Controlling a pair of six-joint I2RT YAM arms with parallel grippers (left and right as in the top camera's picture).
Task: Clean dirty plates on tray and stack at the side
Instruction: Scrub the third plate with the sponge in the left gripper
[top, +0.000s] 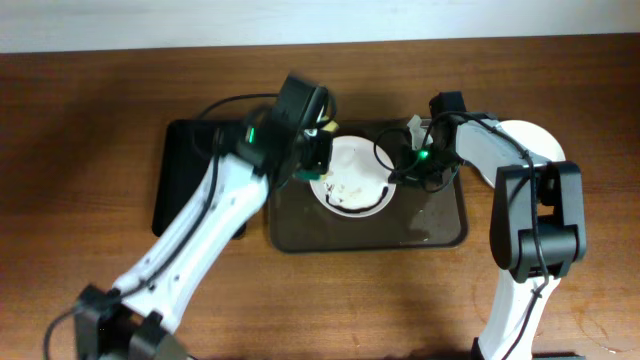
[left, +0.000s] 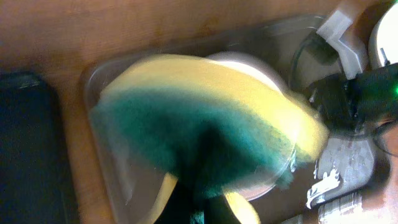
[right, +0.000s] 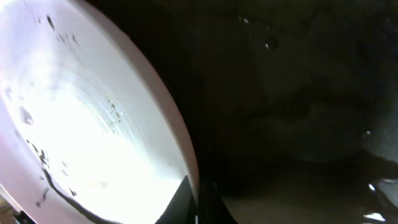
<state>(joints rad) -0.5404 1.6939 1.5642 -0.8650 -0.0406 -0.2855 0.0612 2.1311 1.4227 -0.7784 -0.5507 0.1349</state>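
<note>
A white dirty plate with dark smears lies on the dark tray. My left gripper is shut on a yellow and green sponge, held over the plate's left edge. The sponge hides most of the plate in the left wrist view. My right gripper is shut on the plate's right rim. In the right wrist view the plate fills the left side, with a finger on each side of its rim.
A clean white plate lies on the table right of the tray, under the right arm. A flat black object lies left of the tray. The tray floor shows wet patches.
</note>
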